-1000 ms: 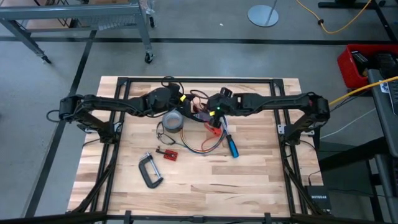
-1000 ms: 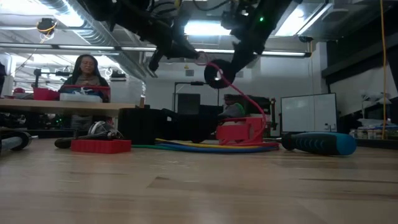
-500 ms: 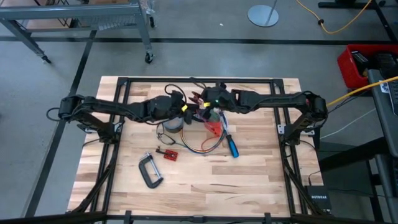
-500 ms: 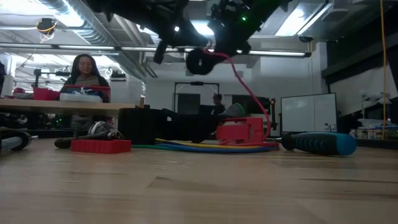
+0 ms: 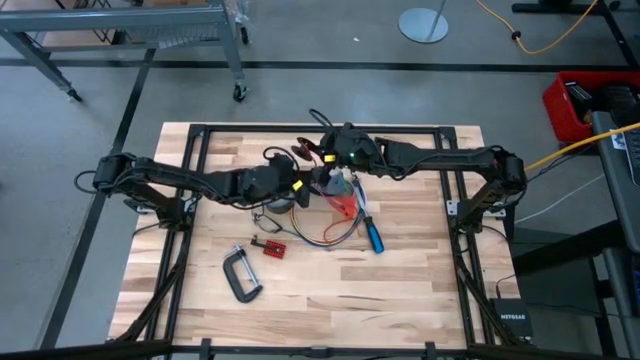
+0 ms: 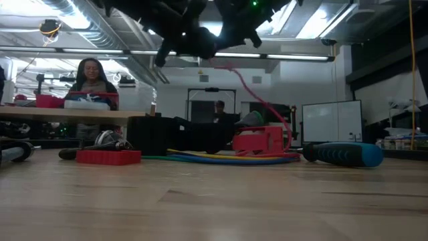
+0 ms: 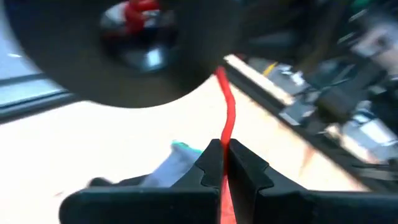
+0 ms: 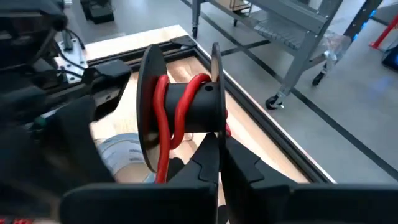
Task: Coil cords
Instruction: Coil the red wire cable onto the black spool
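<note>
A black spool (image 8: pixel 186 109) carries a few turns of red cord (image 8: pixel 163 118). My right gripper (image 8: pixel 219 155) is shut on the spool, above the table's middle in the high view (image 5: pixel 324 170). My left gripper (image 7: pixel 222 163) is shut on the red cord just beside the spool (image 5: pixel 303 186). From there the cord (image 6: pixel 257 100) slants down to a red plastic piece (image 6: pixel 257 140) on the table. A longer cord with coloured strands (image 5: pixel 335 232) lies looped on the table. My left gripper pinches the red cord (image 7: pixel 225 127) between its two fingertips, a short way below the spool. The cord runs along the fingers and on up to the spool, lifted clear of the table here. My right gripper pinches the rim of one flange of the spool (image 8: pixel 215 127) between its two fingers. The spool is lifted clear of the table, its axle roughly level.
A grey tape roll (image 5: pixel 280 197) lies under my left gripper. A blue-handled screwdriver (image 5: pixel 372 236) lies to the right of the looped cord. A C-clamp (image 5: pixel 240 275) and a small red block (image 5: pixel 268 247) lie nearer the front left. People show in the room behind.
My right gripper has carried the spool up and toward the table's far left; in the low view the spool has risen out of plain sight among the arms. My left gripper has shifted slightly toward the near edge, keeping hold of the red cord, which still slants up much as before.
</note>
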Controlling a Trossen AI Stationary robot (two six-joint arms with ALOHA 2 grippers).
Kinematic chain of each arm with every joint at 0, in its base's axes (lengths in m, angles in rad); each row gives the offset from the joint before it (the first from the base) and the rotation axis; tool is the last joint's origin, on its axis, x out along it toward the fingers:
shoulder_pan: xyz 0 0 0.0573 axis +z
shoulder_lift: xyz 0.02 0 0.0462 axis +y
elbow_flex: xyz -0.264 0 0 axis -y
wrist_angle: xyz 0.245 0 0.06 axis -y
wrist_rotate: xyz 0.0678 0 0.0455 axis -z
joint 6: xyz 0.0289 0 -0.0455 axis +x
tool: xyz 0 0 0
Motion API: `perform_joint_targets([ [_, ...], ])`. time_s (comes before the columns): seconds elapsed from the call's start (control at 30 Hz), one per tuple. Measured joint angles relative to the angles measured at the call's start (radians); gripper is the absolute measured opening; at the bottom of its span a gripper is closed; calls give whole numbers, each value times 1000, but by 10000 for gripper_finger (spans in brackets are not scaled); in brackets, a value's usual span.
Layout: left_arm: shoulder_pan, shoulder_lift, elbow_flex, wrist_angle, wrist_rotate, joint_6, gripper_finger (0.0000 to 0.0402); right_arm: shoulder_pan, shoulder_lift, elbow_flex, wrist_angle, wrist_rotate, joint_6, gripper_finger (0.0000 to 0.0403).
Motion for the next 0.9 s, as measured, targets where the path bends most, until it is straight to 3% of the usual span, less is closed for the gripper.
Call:
perform_joint_targets([
  [0.2, -31, 0, 1, -53, -176, 42, 1, 2, -40, 52, -138, -27, -25, 5],
  [0.33, -39, 0, 2, -49, -233, 113, 1, 1, -61, 66, -200, -73, -25, 5],
  [0.5, -23, 1, 1, -51, -198, 143, 14, 0, -70, 66, -207, -138, -27, 5],
  [0.67, -20, 4, -1, -69, -90, 190, 62, 1, -78, 67, -207, -145, -27, 5],
  [0.9, -20, 3, -1, -61, -85, 86, 124, 1, -100, 68, -213, -142, -29, 5],
])
